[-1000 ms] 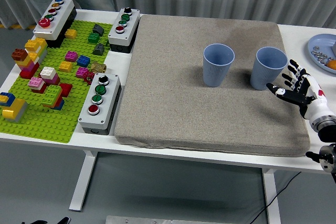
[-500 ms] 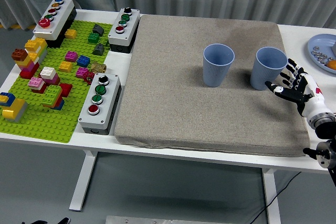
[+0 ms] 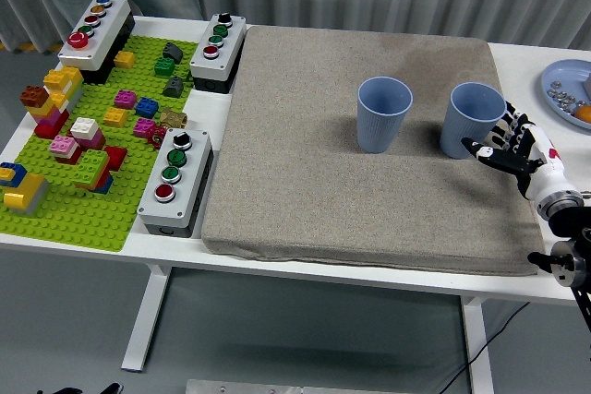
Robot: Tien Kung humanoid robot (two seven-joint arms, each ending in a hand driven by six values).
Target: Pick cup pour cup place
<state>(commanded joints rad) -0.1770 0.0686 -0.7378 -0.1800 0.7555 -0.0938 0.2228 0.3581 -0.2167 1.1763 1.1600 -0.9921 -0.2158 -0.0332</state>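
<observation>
Left to right: brick board (image 3: 69,200) and 3 button boxes (image 3: 175,182) on the left, untouched over the last second. Gray mat (image 3: 305,182) in the middle, 2 blue cups upright on it: left cup (image 3: 383,113), then right cup (image 3: 471,119), well apart, neither shifted. Right hand (image 3: 508,147) moved in from the right edge over that second, now touching or just beside the right cup's side. Fingers (image 3: 484,149) spread, holding nothing. Probably closing for the pick; no lift or pour yet.
</observation>
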